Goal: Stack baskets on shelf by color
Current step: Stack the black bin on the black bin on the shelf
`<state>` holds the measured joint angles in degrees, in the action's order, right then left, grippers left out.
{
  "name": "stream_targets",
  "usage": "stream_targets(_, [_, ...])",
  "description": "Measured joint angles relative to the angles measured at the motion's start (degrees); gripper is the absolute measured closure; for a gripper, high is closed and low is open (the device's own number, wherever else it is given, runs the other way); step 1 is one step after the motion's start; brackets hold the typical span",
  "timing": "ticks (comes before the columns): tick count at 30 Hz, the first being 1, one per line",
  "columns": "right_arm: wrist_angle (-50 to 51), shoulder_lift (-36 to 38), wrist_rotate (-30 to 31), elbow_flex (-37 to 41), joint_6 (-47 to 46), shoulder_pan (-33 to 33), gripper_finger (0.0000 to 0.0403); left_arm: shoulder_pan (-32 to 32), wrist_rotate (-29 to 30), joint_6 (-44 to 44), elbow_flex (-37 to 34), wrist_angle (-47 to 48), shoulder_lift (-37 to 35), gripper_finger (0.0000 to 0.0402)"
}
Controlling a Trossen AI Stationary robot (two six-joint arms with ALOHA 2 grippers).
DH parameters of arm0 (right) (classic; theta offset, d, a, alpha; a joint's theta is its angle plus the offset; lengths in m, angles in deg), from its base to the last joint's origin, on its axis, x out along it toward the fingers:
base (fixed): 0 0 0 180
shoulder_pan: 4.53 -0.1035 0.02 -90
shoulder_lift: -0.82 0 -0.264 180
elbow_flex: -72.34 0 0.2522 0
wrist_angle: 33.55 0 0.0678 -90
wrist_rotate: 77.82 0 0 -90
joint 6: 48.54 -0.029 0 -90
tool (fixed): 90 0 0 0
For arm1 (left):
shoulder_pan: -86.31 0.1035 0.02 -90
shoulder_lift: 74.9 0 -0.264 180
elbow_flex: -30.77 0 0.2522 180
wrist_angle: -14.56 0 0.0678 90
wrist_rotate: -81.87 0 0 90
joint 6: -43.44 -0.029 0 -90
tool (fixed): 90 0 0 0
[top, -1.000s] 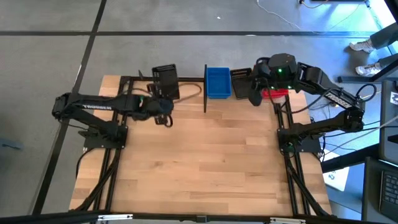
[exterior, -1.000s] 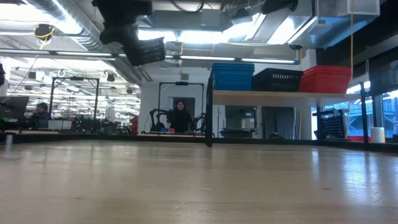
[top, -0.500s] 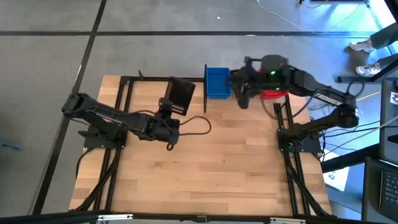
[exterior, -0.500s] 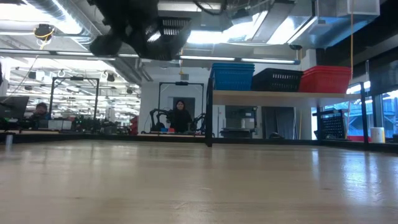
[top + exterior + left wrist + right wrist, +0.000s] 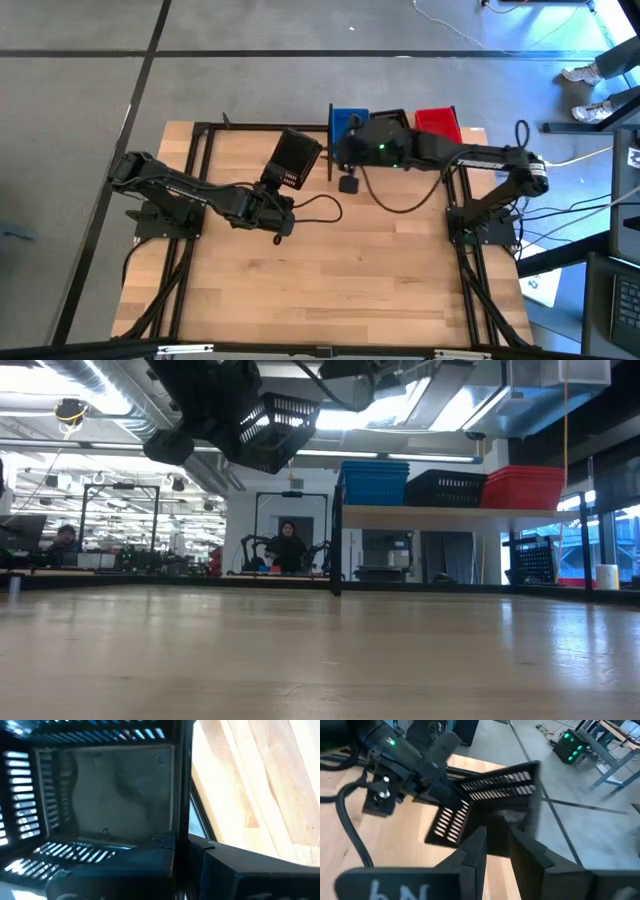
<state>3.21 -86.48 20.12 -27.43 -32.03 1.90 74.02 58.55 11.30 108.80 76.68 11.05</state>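
Jaws of the left gripper together, clamped on the wall of a black basket; in the left wrist view the basket's inside fills the frame with its wall pinched between the dark fingers. We see the basket carried tilted, high above the counter, left of the shelf and close to it.

Right gripper reaches out from the shelf's left end towards the carried basket. Its jaws stand partly apart with nothing between them, going by the right wrist view, where the black basket shows just ahead of them. We judge a hand-over or a steadying grip is being set up, though we cannot tell which.

On the shelf we count a blue stack, a black stack and a red stack, side by side, black in the middle.

Risks, as we judge them:
- One-wall pinch on a tilted basket; a nudge from the right arm could twist it loose and drop it to the counter.
- Both arms converge near the shelf's left post; a clip on the post or on the blue stack could shove the stacks askew.
- The cable looping under the right arm could snag.
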Motion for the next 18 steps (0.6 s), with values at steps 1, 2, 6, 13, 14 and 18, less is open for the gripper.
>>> stream_targets(1, [-0.4, -0.6, 0.0, 0.0, -0.5, -0.1, 0.032, 0.0, 0.0, 0.0, 0.0, 0.0, 0.0, 0.0401])
stream_targets(2, [-0.7, -1.3, 0.0, 0.0, -0.9, -0.2, 0.032, 0.0, 0.0, 0.0, 0.0, 0.0, 0.0, 0.0401])
stream_targets(6, [-2.3, -3.4, 1.2, 0.0, -0.9, -0.3, 0.032, -0.3, -0.3, 0.0, 0.0, 0.0, 0.0, 0.0401])
stream_targets(13, [-2.7, -4.2, 11.8, 0.0, -0.8, -1.1, 0.032, -0.5, -3.5, 0.0, 0.0, 0.0, 0.0, 0.0401])
stream_targets(14, [-2.7, -4.2, 11.8, 0.0, -0.8, -1.1, 0.032, -0.5, -3.5, 0.1, 0.0, 0.0, 0.0, 0.0401])
stream_targets(18, [-2.7, -4.2, 10.9, 0.0, -1.2, -1.1, 0.032, -0.5, -3.5, 0.1, 0.0, 0.0, 0.0, 0.0401])
